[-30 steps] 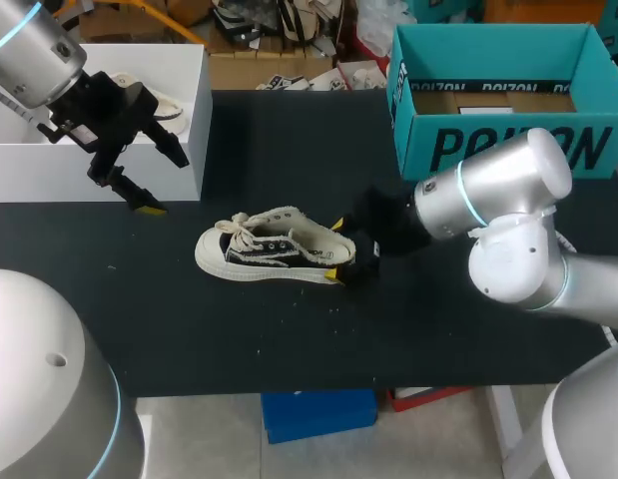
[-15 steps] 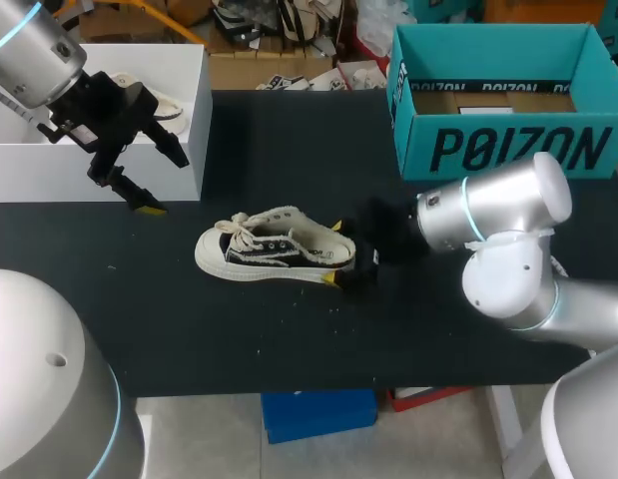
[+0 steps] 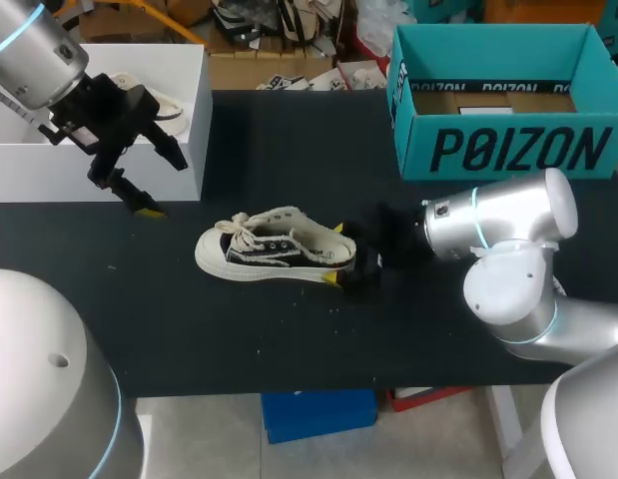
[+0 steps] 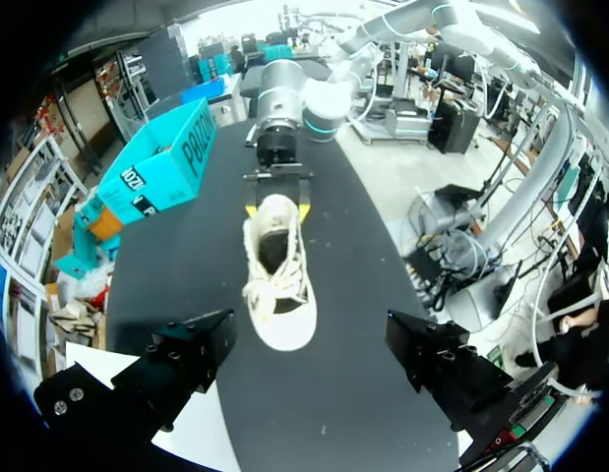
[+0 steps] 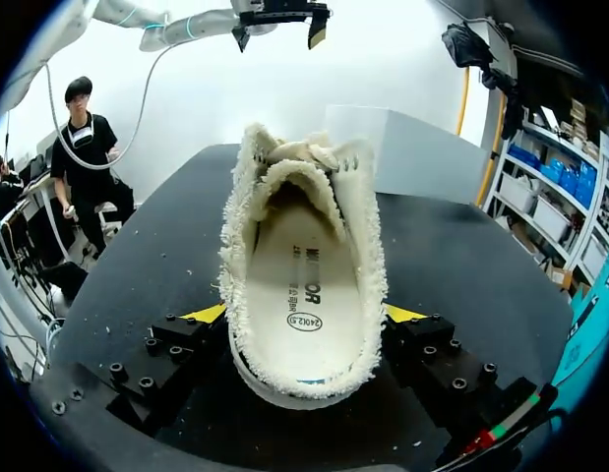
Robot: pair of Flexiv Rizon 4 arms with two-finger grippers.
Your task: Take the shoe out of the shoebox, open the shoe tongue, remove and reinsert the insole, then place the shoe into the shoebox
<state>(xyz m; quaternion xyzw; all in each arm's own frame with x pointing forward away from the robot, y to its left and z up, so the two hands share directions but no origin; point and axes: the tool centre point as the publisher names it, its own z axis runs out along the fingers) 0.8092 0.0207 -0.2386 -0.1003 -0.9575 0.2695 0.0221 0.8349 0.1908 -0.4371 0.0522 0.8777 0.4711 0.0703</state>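
- The shoe (image 3: 274, 251) lies on its sole near the middle of the worktop, out of both boxes. Its toe points to the left edge and its heel to the right edge.
- Its insole (image 5: 302, 285) sits flat inside. The tongue (image 5: 294, 175) arches low over the opening, under loose laces (image 3: 239, 232).
- The right tool (image 3: 333, 252) is clenched on the heel, with one yellow tip against each side.
- The step in hand looks like bracing the shoe so the tongue can be opened. The grip should stay low on the heel, firm enough to stop sliding but without folding the soft collar in over the insole.
- The left tool (image 3: 161, 182) hangs released and empty by the white box (image 3: 179, 120) at the far left corner, well apart from the shoe.
- It should come down over the lacing, pinch only the tongue's free end, and draw it up and toward the toe.
- Snagged laces would likely drag the whole shoe, so the pull should be slow.
- The teal box (image 3: 508, 150) stands open at the far right corner. I cannot tell which box is the shoe's own.
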